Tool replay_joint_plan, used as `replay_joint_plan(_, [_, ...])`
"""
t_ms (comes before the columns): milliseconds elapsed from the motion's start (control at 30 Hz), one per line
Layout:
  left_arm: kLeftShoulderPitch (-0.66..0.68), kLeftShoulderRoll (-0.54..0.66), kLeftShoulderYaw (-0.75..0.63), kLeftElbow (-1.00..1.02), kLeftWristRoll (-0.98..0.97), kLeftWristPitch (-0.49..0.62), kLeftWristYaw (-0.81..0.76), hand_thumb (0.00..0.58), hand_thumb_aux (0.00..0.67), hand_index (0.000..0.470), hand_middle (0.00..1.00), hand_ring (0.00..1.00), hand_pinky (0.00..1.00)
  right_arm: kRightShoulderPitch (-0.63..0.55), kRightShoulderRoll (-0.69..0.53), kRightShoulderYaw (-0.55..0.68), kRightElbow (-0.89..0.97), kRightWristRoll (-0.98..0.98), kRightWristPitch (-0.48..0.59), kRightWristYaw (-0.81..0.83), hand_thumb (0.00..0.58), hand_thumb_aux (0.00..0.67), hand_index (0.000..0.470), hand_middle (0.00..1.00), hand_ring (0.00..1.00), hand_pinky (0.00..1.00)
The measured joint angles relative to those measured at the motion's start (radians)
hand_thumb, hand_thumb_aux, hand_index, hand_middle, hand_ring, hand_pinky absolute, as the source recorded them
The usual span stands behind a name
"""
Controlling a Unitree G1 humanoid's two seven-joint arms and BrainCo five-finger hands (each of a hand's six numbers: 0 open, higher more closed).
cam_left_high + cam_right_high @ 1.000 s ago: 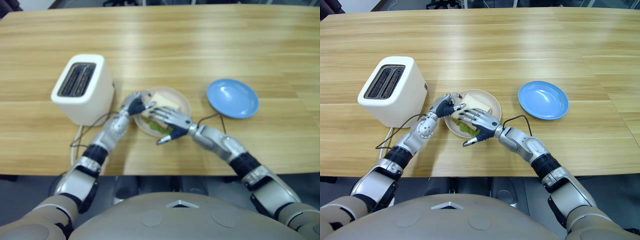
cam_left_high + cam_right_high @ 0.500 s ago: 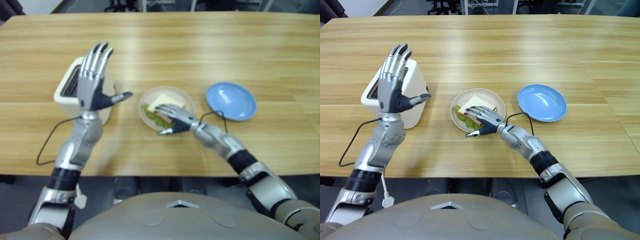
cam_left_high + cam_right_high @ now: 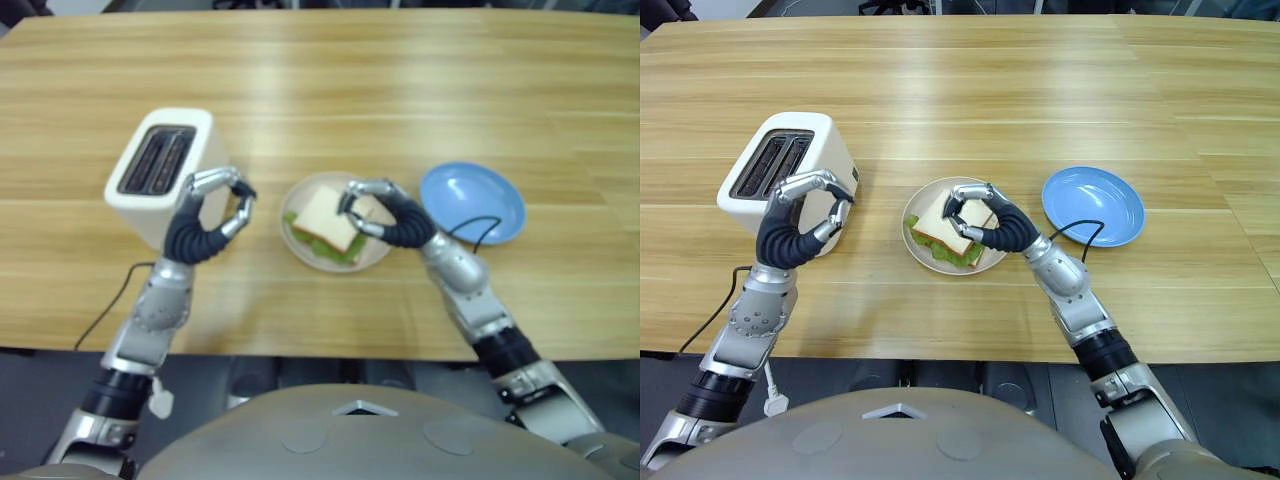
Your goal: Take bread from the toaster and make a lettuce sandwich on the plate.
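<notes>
On beige plate (image 3: pixel 912 232), front middle of wooden surface (image 3: pixel 970 90): bread slice (image 3: pixel 935 224) atop lettuce (image 3: pixel 940 254), green poking out at near edge. Over the plate's right part, right robot hand (image 3: pixel 996 226), curled closed with fingertips meeting in a ring high above the bread, gripping nothing as far as visible. At left, white toaster (image 3: pixel 780 165), standing well apart from the plate. Just in front of toaster's right corner, left robot hand (image 3: pixel 798 226), raised off the surface, curled closed the same way, empty. Right of the beige plate, blue plate (image 3: pixel 1095 200), with black cable (image 3: pixel 1085 228) looping across its near rim.
</notes>
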Motion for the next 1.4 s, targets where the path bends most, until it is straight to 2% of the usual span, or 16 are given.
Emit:
replay_joint_plan(67, [0.040,0.055,-0.074,0.027,-0.098,0.018,-0.163,0.580,0.670,0.460,1.00,1.00,1.00,0.058,-0.076,0.022,-0.007,0.071,0.053,0.184,0.580,0.670,0.460,1.00,1.00,1.00])
replay_joint_plan(167, [0.068,0.078,-0.139,0.077,-0.138,0.076,-0.315,0.580,0.670,0.460,1.00,1.00,1.00,0.085,-0.123,0.053,0.086,0.041,0.081,0.335,0.580,0.670,0.460,1.00,1.00,1.00])
replay_joint_plan(267, [0.072,0.091,-0.185,0.159,-0.075,0.135,-0.417,0.580,0.670,0.460,1.00,1.00,1.00,0.086,-0.153,0.072,0.241,-0.132,0.060,0.372,0.580,0.670,0.460,1.00,1.00,1.00])
replay_joint_plan(333, [0.063,0.090,-0.204,0.227,0.019,0.176,-0.441,0.580,0.670,0.460,1.00,1.00,1.00,0.075,-0.149,0.079,0.304,-0.264,0.005,0.343,0.580,0.670,0.460,1.00,1.00,1.00])
replay_joint_plan(433, [0.023,0.061,-0.215,0.307,0.171,0.201,-0.415,0.580,0.670,0.460,1.00,1.00,1.00,0.028,-0.142,0.076,0.334,-0.436,-0.069,0.239,0.580,0.670,0.460,1.00,1.00,1.00])
replay_joint_plan(533, [-0.031,0.017,-0.219,0.354,0.312,0.206,-0.344,0.580,0.670,0.460,1.00,1.00,1.00,-0.020,-0.116,0.067,0.384,-0.605,-0.089,0.094,0.580,0.670,0.460,1.00,1.00,1.00])
replay_joint_plan(700, [-0.126,-0.024,-0.227,0.438,0.534,0.212,-0.189,0.580,0.670,0.460,1.00,1.00,1.00,-0.093,-0.070,0.076,0.452,-0.898,-0.074,-0.211,0.580,0.670,0.460,1.00,1.00,1.00])
replay_joint_plan(867, [-0.238,-0.080,-0.252,0.526,0.734,0.281,-0.023,0.580,0.670,0.460,1.00,1.00,1.00,-0.171,-0.009,0.118,0.503,-1.093,-0.003,-0.459,0.580,0.670,0.460,1.00,1.00,1.00])
replay_joint_plan(1100, [-0.414,-0.176,-0.293,0.691,0.855,0.363,0.129,0.580,0.670,0.460,1.00,1.00,1.00,-0.286,0.081,0.172,0.645,-1.200,0.057,-0.658,0.580,0.670,0.460,1.00,1.00,1.00])
replay_joint_plan(1167, [-0.457,-0.211,-0.306,0.785,0.869,0.381,0.182,0.580,0.670,0.460,1.00,1.00,1.00,-0.387,0.132,0.204,0.734,-1.243,0.093,-0.705,0.580,0.670,0.460,1.00,1.00,1.00])
replay_joint_plan(1267, [-0.584,-0.248,-0.315,0.913,0.881,0.399,0.229,0.580,0.670,0.460,1.00,1.00,1.00,-0.443,0.204,0.220,0.837,-1.248,0.109,-0.790,0.580,0.670,0.460,1.00,1.00,1.00])
replay_joint_plan(1400, [-0.670,-0.274,-0.320,1.069,0.880,0.418,0.302,0.580,0.670,0.460,1.00,1.00,1.00,-0.560,0.267,0.250,1.009,-1.267,0.132,-0.858,0.580,0.670,0.460,1.00,1.00,1.00])
